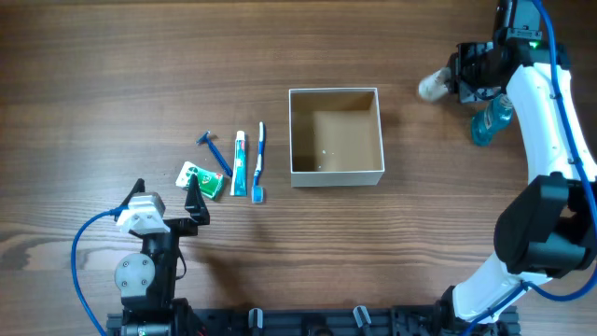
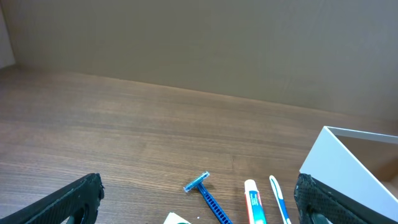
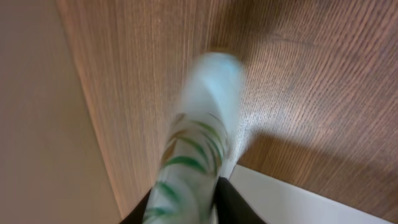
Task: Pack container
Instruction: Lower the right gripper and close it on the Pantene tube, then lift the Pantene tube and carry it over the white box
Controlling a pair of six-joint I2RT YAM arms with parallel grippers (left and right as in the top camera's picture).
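Right gripper [image 1: 459,77]: yours pinches a white bottle [image 1: 432,87] with green markings, near the container's far corner.
Left gripper [image 1: 166,193]: your fingers are spread wide, just beside a green packet [image 1: 200,178].
Container [image 1: 336,176]: open-topped, mid-surface [image 1: 112,75], tan floor showing.
Loose items: razor [image 1: 215,149], toothpaste [image 1: 240,164] and toothbrush [image 1: 259,161] lie between packet and container; blue bottle [image 1: 490,121] under your right arm.

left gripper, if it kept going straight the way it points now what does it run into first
Most likely nothing close by: the open left gripper points almost level, out over the empty far tabletop. It is well above the green packet and the blue razor, so it would pass over them.
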